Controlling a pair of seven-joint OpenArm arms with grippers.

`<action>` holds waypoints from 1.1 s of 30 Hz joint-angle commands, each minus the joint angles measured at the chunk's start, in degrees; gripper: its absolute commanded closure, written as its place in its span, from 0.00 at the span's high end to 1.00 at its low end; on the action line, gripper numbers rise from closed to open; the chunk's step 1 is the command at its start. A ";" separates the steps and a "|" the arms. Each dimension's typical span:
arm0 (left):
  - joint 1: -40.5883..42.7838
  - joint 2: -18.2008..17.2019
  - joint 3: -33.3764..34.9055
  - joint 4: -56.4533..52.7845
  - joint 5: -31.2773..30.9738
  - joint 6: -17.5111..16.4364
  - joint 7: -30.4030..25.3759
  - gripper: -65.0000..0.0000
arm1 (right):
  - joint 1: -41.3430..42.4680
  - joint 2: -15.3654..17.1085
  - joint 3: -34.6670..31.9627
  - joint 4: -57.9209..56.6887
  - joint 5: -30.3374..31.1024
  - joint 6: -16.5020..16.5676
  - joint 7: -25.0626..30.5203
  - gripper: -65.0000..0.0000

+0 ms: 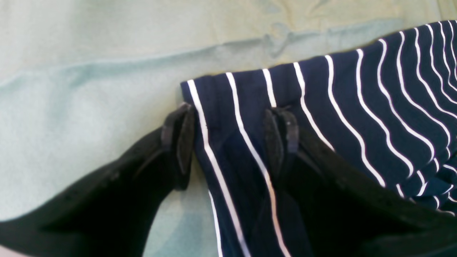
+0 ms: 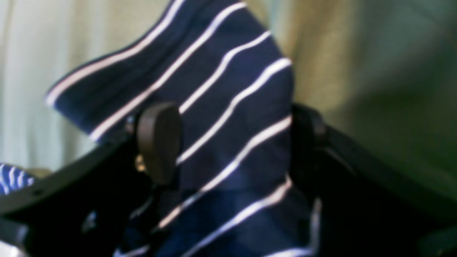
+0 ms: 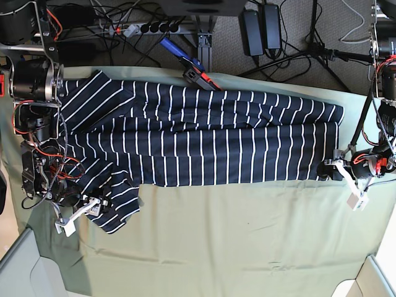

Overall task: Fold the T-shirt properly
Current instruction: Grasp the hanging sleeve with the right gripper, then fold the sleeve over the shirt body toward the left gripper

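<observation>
The left gripper (image 1: 230,137) stands with its jaws part open, one finger on the pale green cloth (image 1: 89,89) and the other on the striped fabric, straddling a corner of the T-shirt (image 1: 357,117); the cloth between them lies slack, not pinched. In the base view this gripper (image 3: 337,167) sits at the shirt's hem end, at the far right of the garment. The right gripper (image 2: 228,142) is spread wide, with a flap of the T-shirt (image 2: 221,107) rising between its fingers; the view is blurred, and whether the pads press the fabric cannot be told. In the base view it (image 3: 93,207) sits at the sleeve that sticks out from the shirt's lower left.

The T-shirt (image 3: 210,136) lies lengthwise across the far half of the pale green cloth (image 3: 235,247), folded into a long band, with sleeves splayed at the left end. The cloth covers the whole table and shows faint creases nearer than the shirt. Beyond the shirt's far edge lies a tool with blue and red handles (image 3: 189,65), and behind that a grey carpet floor (image 3: 291,55) with a power strip (image 3: 145,28), black adapters (image 3: 263,25) and tangled cables.
</observation>
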 commanded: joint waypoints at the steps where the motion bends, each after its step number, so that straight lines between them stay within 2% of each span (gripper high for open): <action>1: -1.36 -1.09 -0.48 0.85 -1.05 -1.70 -0.59 0.53 | 1.36 0.31 0.02 1.29 1.07 0.44 -0.79 0.68; 12: -1.36 -1.09 -0.48 0.85 -1.03 -1.73 -0.61 0.53 | 1.36 0.33 0.02 4.70 2.29 0.44 -2.36 0.67; 14: -1.36 -1.09 -0.48 0.85 -1.01 -1.73 -0.61 0.53 | 1.36 0.33 0.02 4.83 2.27 0.44 -2.36 0.64; 15: -1.36 -1.09 -0.48 0.85 -1.03 -1.73 -0.61 0.53 | 1.36 0.33 0.02 4.83 2.27 0.44 -2.36 0.57; 19: -1.36 -1.09 -0.48 0.85 -1.03 -1.75 -0.61 0.53 | 1.36 0.33 0.02 4.83 2.29 0.42 -2.32 0.09; 20: -1.36 -1.09 -0.48 0.85 -1.03 -1.77 -0.61 0.53 | 1.38 0.35 0.02 4.83 2.29 0.42 -2.27 0.00; 28: -1.36 -1.09 -0.48 0.85 -1.14 -1.92 -0.35 0.53 | 1.36 0.37 0.02 4.83 2.25 0.44 -2.19 0.00; 31: -1.33 -1.09 -0.48 0.85 -4.94 -4.98 2.64 0.53 | 1.25 0.37 0.02 4.83 2.27 0.44 -2.36 0.00; 33: -1.18 -1.11 -0.48 0.83 -4.76 -4.98 2.67 0.53 | 1.20 0.37 0.02 4.83 2.27 0.44 -2.38 0.00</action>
